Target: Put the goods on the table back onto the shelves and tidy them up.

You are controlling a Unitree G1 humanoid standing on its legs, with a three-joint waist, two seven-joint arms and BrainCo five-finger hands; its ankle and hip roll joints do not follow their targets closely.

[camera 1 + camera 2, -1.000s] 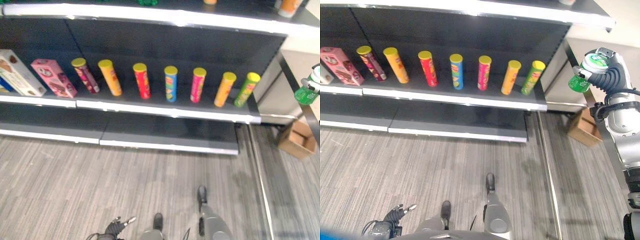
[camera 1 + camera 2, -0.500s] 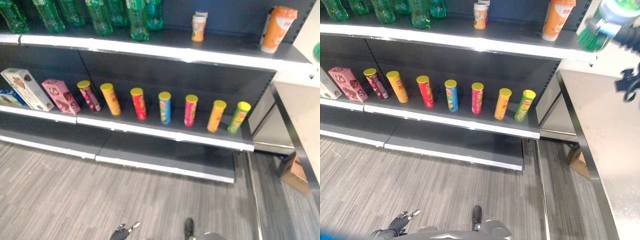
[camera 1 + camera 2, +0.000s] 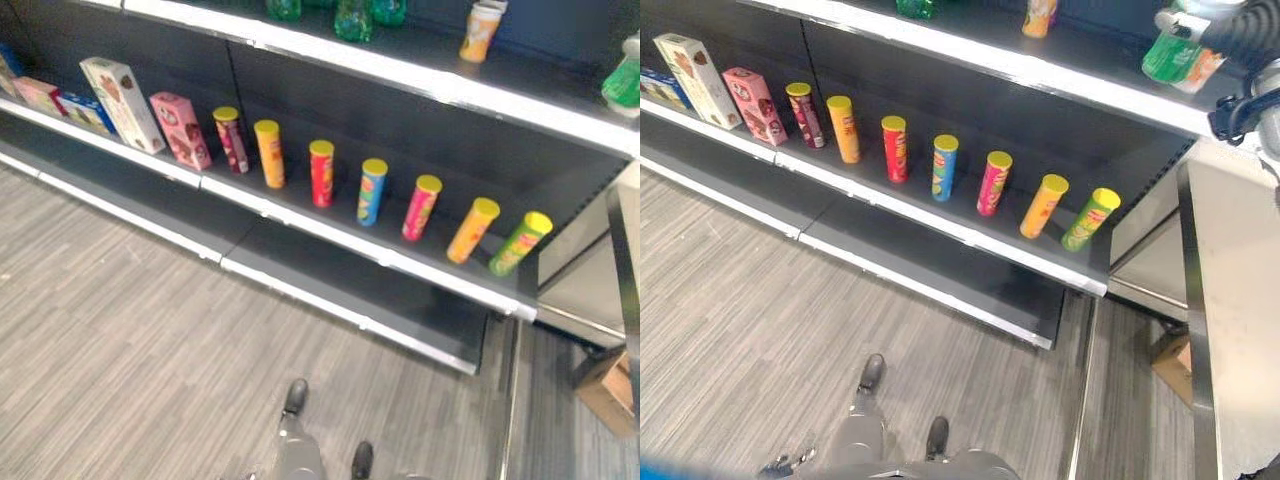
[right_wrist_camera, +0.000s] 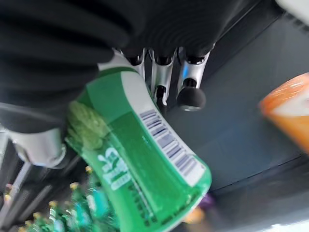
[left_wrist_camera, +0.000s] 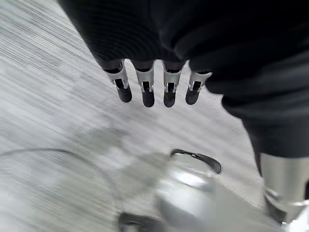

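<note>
My right hand (image 3: 1243,28) is shut on a green bottle (image 3: 1174,52) and holds it up at the right end of the top shelf (image 3: 1080,85). In the right wrist view the fingers (image 4: 190,92) curl round the bottle (image 4: 145,179), which lies tilted. An orange bottle (image 4: 289,108) stands on the shelf just past it. More green bottles (image 3: 352,15) stand further left on that shelf. My left hand (image 5: 147,92) hangs low over the floor with its fingers straight and nothing in it.
The middle shelf (image 3: 330,225) carries a row of several coloured tubes (image 3: 372,190), with boxes (image 3: 122,90) to their left. A small orange cup (image 3: 480,30) stands on the top shelf. A steel table (image 3: 1230,300) stands at the right, a cardboard box (image 3: 1175,365) under it.
The camera has swung, so the whole scene has shifted. My right hand has moved the green bottle across to the top shelf, close to the orange bottle.
</note>
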